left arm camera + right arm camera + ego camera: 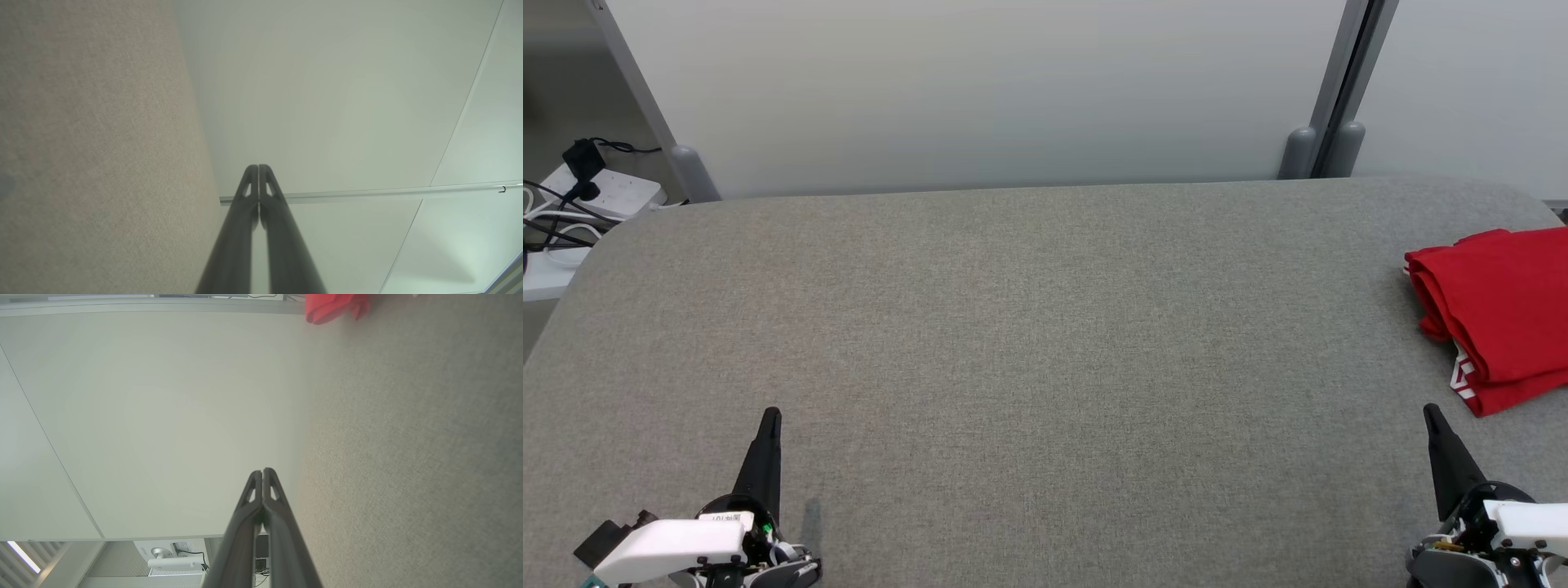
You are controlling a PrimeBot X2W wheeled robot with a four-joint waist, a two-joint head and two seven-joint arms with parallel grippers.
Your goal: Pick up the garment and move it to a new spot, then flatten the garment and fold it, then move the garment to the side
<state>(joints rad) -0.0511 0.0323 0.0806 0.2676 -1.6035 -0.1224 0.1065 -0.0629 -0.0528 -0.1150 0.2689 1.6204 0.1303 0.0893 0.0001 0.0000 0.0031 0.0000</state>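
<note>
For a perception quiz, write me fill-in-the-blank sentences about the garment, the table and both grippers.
1. The folded garment is ____ in colour.
2. It lies at the robot's ____ end of the grey table.
3. The left gripper and the right gripper rest apart from it, both ____.
Missing words: red; right; shut.

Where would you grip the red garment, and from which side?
Probably the stacked left edge of the garment, near the white-printed corner, coming from the left with the right gripper. The layers bunch there, facing that shut gripper, so one pinch could catch all.
</note>
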